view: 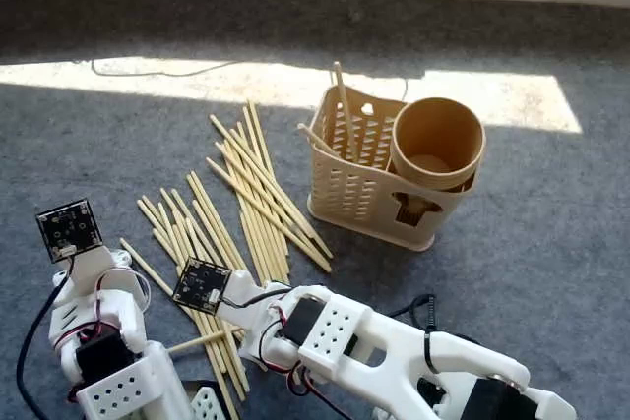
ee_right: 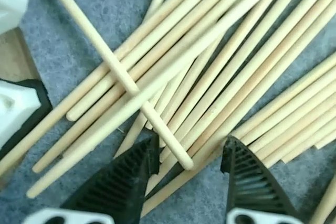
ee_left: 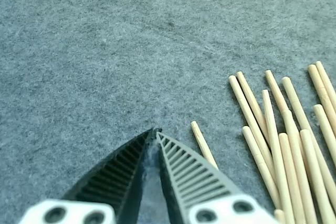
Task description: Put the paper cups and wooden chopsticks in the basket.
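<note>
Well, farthest out on the left of the basket [view: 369, 194] I have the left gripper [ee_left: 156, 132]. Its fingers are pressed together with nothing between them, and the tips are low over bare carpet [ee_left: 94, 51]. Just beside it, on the basket side, the nearest ends of the chopsticks [ee_left: 283, 145] begin. One end lies close along the gripper's finger, and I cannot tell whether they touch. The chopsticks lie loose on the carpet in a scattered heap left of the basket, and the ones nearest it end close to its foot. Over the part of that heap farthest from the basket sits the right gripper [ee_right: 191, 150], fingers spread wide, holding nothing. One stick [ee_right: 118, 74] lies crosswise on top of the others, and its end rests between the spread fingers. Then comes the basket itself, upright on the carpet, well apart from both grippers. Two sticks [view: 342, 110] stand tilted in its left half, poking above the rim. A cup [view: 438, 145] sits in its right half, tipped so I see into its mouth, its rim above the basket's wall. Behind the basket a band of sunlight [view: 197, 81] crosses the carpet.
</note>
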Controlling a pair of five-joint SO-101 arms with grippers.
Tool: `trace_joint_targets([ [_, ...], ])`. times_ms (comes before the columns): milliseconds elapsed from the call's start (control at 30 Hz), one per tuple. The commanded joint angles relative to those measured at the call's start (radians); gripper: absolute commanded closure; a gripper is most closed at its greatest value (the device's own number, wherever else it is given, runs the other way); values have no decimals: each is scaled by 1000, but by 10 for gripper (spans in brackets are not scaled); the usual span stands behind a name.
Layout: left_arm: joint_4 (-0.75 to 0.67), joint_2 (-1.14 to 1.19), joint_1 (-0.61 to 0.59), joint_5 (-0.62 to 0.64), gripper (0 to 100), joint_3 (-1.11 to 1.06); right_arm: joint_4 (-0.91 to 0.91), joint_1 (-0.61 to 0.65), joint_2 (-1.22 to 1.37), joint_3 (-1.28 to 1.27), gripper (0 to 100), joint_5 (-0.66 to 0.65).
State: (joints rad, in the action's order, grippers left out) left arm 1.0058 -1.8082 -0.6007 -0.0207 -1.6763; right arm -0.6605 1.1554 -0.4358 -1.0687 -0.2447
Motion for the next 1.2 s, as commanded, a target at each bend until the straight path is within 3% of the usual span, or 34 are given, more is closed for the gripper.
trace_joint_targets([
  [0, 6, -10, -12, -6, 993, -19, 25, -31, -15, 35, 847, -11],
  [233, 6, -10, -12, -6, 993, -19, 24, -30, -51, 33, 900, -74],
  [700, 6, -10, -12, -6, 993, -19, 19, -85, -59, 30, 990, -80],
  [1033, 6, -10, -12, -6, 993, -19, -186, -151, -71, 42, 992, -80],
  [1167, 5, -10, -10, -6, 993, -19, -240, -202, -189, 35, 992, -80],
])
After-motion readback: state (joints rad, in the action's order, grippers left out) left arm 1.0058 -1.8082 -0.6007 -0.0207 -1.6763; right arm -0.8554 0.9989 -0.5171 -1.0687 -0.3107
